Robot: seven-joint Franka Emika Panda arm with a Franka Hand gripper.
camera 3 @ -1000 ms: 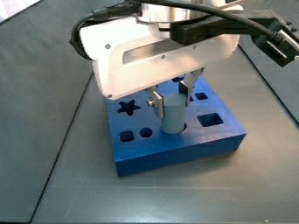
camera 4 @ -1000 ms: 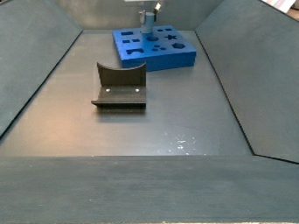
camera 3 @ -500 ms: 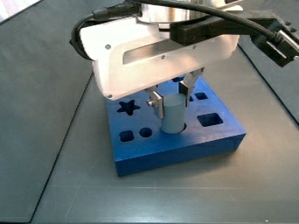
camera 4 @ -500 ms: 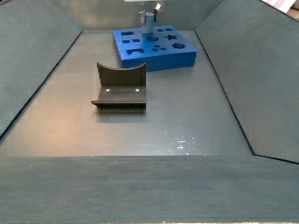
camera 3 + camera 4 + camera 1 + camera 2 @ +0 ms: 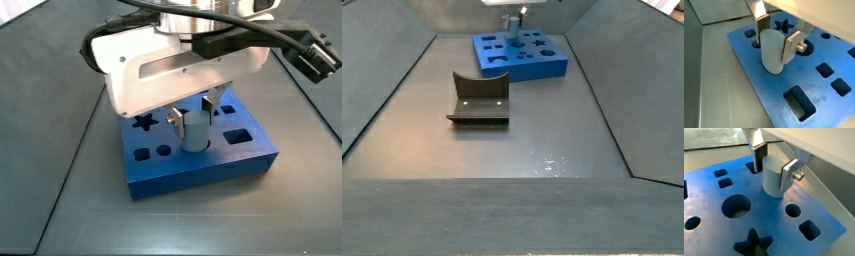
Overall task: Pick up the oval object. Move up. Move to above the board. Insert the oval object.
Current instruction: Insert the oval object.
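The oval object [image 5: 771, 52], a pale grey-blue upright peg, stands with its lower end at the top face of the blue board [image 5: 757, 95]. The cut-out beneath it is hidden. My gripper [image 5: 777, 36] is shut on the peg, one silver finger [image 5: 792, 45] flat on each side near its top. Both wrist views show the grip [image 5: 774, 165] on the peg [image 5: 772, 178] over the board [image 5: 711, 198]. In a side view the gripper [image 5: 195, 108] holds the peg [image 5: 195, 133] upright over the board near one edge. The other side view shows the board [image 5: 543, 68] far back and the gripper [image 5: 513, 18] above it.
The board has star [image 5: 753, 242], round [image 5: 735, 206] and square [image 5: 824, 70] cut-outs around the peg. The dark fixture [image 5: 478, 98] stands on the grey floor in front of the board. Sloping grey walls [image 5: 382, 110] enclose the floor.
The arm has come down slightly over the board, carrying the peg with it. The grip is unchanged.
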